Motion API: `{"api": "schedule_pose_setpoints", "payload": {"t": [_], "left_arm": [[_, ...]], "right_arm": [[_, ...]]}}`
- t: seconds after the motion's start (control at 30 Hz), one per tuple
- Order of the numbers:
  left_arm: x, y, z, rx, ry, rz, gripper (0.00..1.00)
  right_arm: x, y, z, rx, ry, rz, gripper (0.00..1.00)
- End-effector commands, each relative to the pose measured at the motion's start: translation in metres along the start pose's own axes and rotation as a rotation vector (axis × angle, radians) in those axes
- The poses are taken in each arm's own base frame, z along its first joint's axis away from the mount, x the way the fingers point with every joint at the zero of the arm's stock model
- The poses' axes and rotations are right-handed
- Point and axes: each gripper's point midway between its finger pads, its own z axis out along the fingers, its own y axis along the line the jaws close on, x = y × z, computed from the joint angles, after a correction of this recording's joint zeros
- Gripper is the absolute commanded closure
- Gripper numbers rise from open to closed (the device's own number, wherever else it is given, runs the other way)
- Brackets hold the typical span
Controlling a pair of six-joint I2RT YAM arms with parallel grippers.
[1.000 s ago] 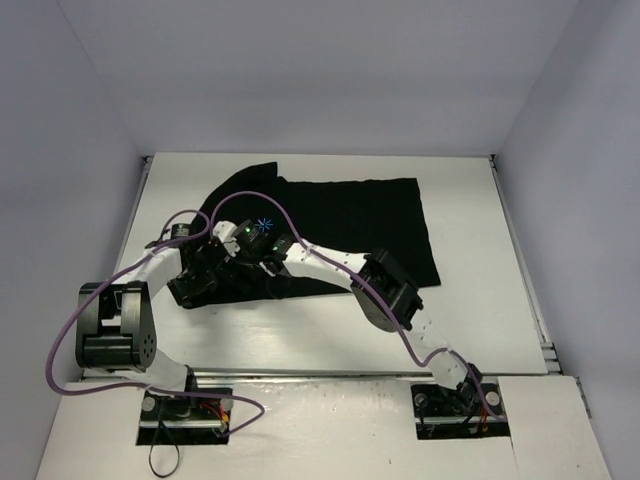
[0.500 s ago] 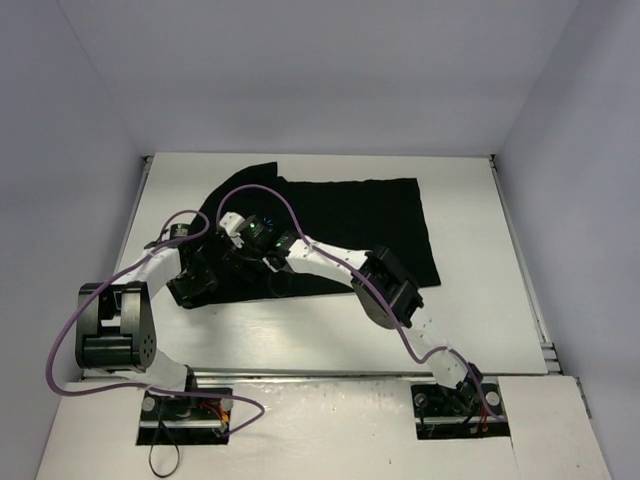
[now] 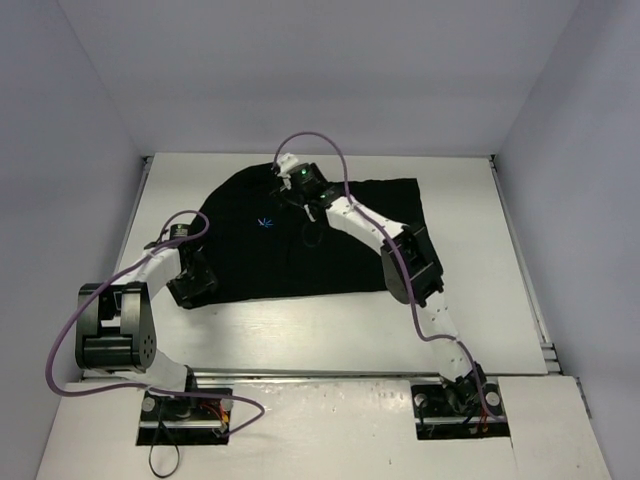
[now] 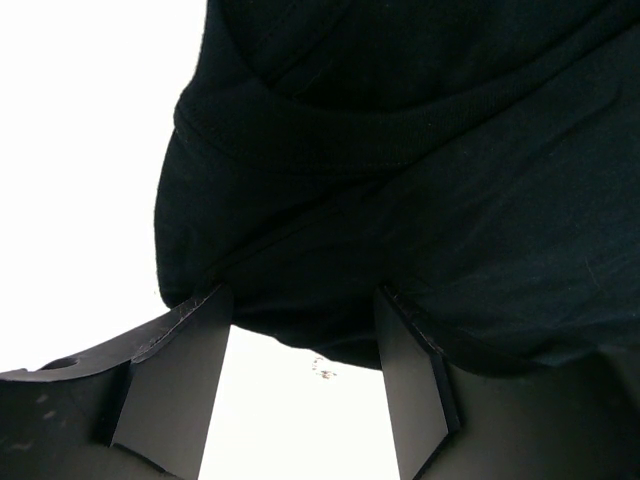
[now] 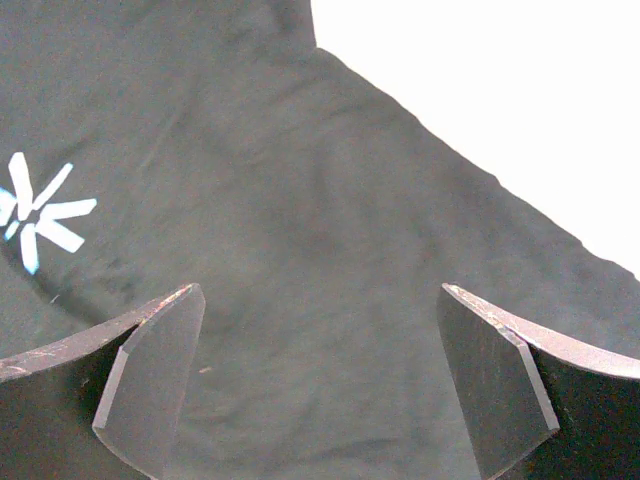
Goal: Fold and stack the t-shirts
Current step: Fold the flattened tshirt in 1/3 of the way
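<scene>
I see right gripper spread wide over black t-shirt upper centre; left gripper half-open at its lower-left hem

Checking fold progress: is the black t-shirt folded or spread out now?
Mostly spread: the t-shirt lies flat across the table, logo up; only its left edge looks doubled.

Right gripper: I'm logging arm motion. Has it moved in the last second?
Yes. The right gripper moved from the near-left part of the t-shirt toward the far edge of the table, and now hangs open above the cloth.
</scene>
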Motion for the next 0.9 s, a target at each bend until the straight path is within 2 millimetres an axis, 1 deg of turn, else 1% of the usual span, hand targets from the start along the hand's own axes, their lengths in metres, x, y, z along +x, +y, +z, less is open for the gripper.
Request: {"api": "schedule_pose_setpoints", "payload": {"t": [0.0,0.03,0.07,0.1,0.17,0.23,0.3,0.37,0.43,0.47,0.53,0.6,0.67,0.77,0.87], "left_arm": [[-0.005,0.003,-0.004,-0.001,-0.016,-0.009,0.45],[-0.007,0.003,-0.008,0.002,-0.023,-0.006,0.45],[-0.012,0.001,-0.015,0.013,-0.042,0.000,0.45],[-0.023,-0.004,-0.027,0.038,-0.080,0.011,0.45],[-0.035,-0.013,-0.048,0.088,-0.133,0.032,0.45],[-0.051,-0.025,-0.074,0.146,-0.213,0.062,0.44],[-0.058,-0.035,-0.090,0.177,-0.254,0.093,0.43],[-0.061,-0.055,-0.104,0.213,-0.290,0.151,0.43],[-0.061,-0.073,-0.109,0.220,-0.310,0.207,0.43],[-0.058,-0.080,-0.104,0.211,-0.299,0.240,0.43],[-0.051,-0.109,-0.100,0.238,-0.297,0.314,0.43],[-0.045,-0.122,-0.082,0.227,-0.269,0.342,0.43],[-0.045,-0.132,-0.068,0.230,-0.260,0.348,0.43],[-0.045,-0.136,-0.040,0.183,-0.226,0.354,0.44],[-0.047,-0.134,-0.020,0.128,-0.206,0.352,0.44]], "right_arm": [[-0.094,-0.044,-0.070,0.059,-0.224,0.114,0.00],[-0.091,-0.049,-0.074,0.061,-0.220,0.139,0.00],[-0.084,-0.056,-0.080,0.062,-0.208,0.172,0.01],[-0.071,-0.063,-0.091,0.063,-0.184,0.205,0.01],[-0.040,-0.087,-0.103,0.084,-0.134,0.352,0.03],[0.010,-0.115,-0.123,0.129,-0.057,0.474,0.04],[0.051,-0.128,-0.141,0.165,-0.005,0.600,0.05],[0.107,-0.140,-0.164,0.214,0.071,0.664,0.05],[0.148,-0.143,-0.182,0.237,0.131,0.715,0.05],[0.155,-0.143,-0.190,0.231,0.137,0.728,0.05],[0.192,-0.139,-0.197,0.231,0.204,0.769,0.05],[0.211,-0.145,-0.201,0.237,0.229,0.814,0.06],[0.232,-0.146,-0.200,0.251,0.278,0.826,0.06],[0.255,-0.150,-0.193,0.274,0.332,0.826,0.06],[0.277,-0.152,-0.186,0.330,0.385,0.827,0.06]]}}
